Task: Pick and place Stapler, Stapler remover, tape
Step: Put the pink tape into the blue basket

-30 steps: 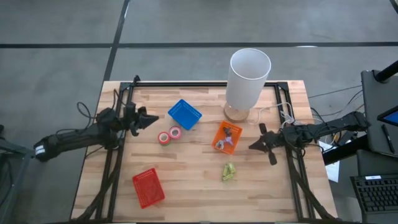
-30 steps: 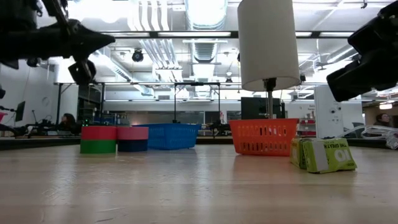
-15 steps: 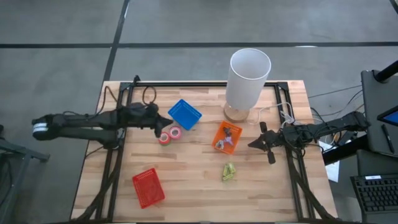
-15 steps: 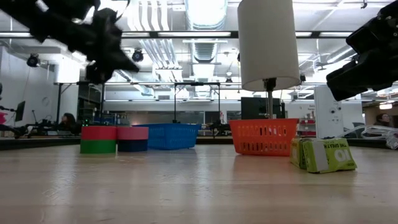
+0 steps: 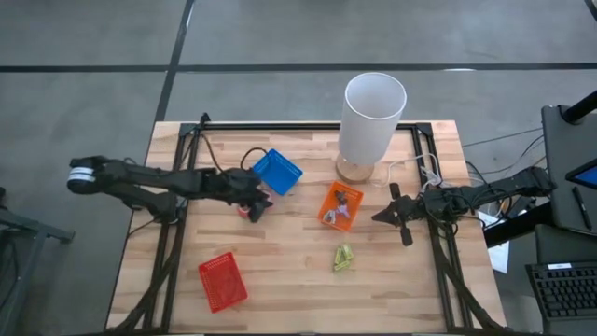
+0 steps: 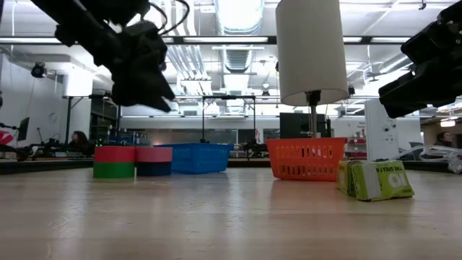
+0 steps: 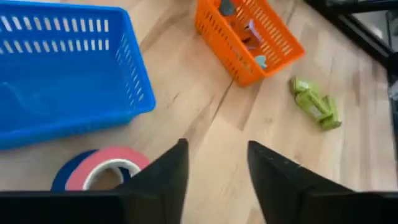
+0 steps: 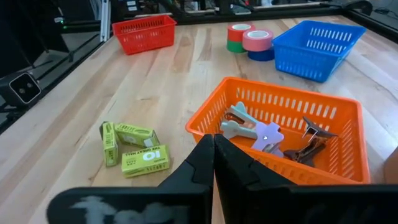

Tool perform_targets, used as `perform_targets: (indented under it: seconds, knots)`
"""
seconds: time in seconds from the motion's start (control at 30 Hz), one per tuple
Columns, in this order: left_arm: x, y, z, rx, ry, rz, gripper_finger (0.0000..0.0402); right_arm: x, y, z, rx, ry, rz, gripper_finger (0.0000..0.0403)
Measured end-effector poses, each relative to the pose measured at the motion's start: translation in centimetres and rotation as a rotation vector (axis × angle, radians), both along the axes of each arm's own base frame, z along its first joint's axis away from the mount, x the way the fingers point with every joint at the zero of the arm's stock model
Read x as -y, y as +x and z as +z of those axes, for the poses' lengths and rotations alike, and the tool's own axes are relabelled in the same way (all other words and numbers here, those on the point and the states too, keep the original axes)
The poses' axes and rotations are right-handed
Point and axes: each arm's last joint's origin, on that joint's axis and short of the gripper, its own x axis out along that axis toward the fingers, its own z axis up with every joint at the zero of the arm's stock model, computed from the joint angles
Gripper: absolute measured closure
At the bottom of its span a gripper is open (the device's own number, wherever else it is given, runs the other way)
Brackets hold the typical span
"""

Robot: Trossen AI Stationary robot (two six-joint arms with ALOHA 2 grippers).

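Wooden table (image 5: 298,280): left gripper (image 7: 212,163), fingers apart, hovers over pink tape (image 7: 107,167); light, stiff ring, probably best pinched across its rim.

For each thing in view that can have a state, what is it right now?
left end effector: open, hovering above the pink tape roll
right end effector: shut, empty, near the orange basket
orange basket: holds several small staple removers
blue basket: appears empty
red basket: appears empty
red tape roll: flat on top of a green roll, beside the pink one
green boxes: loose on the table
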Motion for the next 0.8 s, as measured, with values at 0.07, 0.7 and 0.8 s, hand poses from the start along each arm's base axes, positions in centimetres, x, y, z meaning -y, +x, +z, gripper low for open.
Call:
perform_targets:
  seconds: [0.07, 0.7, 0.8]
  knots:
    - [-0.1, 0.2, -0.7, -0.038, -0.005, 0.010, 0.0213, 0.0, 0.0, 0.0, 0.001, 0.000, 0.000, 0.0394]
    - [0.3, 1.5, -4.6, -0.280, 0.166, -0.136, 0.0206, 0.0, 0.0, 0.0, 0.002, 0.001, 0.002, 0.0394]
    - [0.3, 1.6, -5.0, -0.294, 0.171, -0.137, 0.0206, 0.0, 0.0, 0.0, 0.001, 0.001, 0.002, 0.0394]
